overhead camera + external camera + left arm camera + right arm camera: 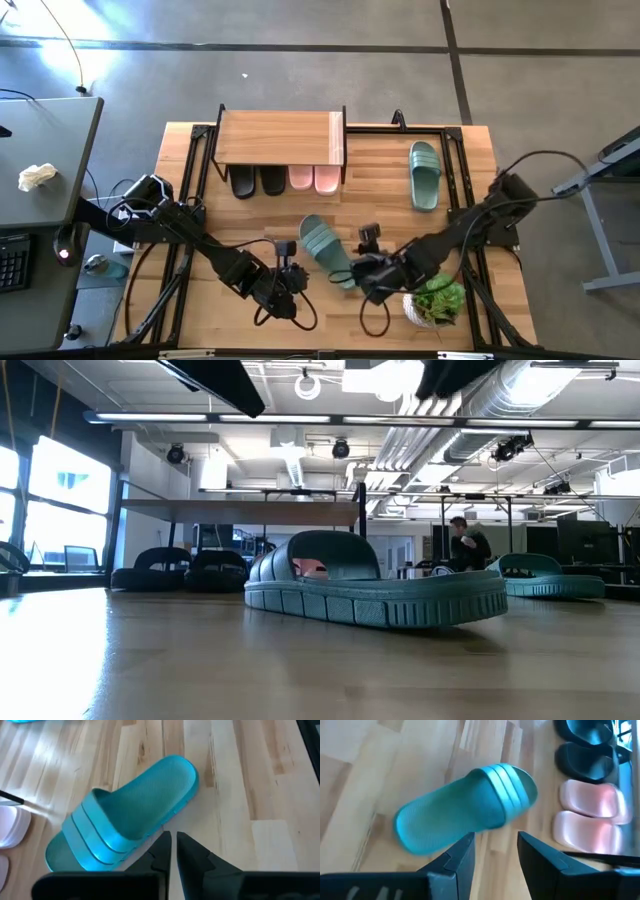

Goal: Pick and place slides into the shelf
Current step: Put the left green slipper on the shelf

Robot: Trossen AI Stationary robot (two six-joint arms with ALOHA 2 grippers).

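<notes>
Two pairs of slides [284,179] sit under the shelf [280,138]; one slide [327,250] apparently lies between both grippers.

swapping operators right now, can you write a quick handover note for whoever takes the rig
Left gripper: shut, empty, beside the near green slide, not touching it.
Right gripper: open, empty, on that slide's other side.
Shelf: black pair and pink pair sit under the plank, side by side.
Near green slide lies angled mid-table, flat on its sole.
Second green slide lies on the table to the right of the shelf.
Done: black and pink pairs placed.
Left: both green slides. The room left under the plank cannot be judged from above.
</notes>
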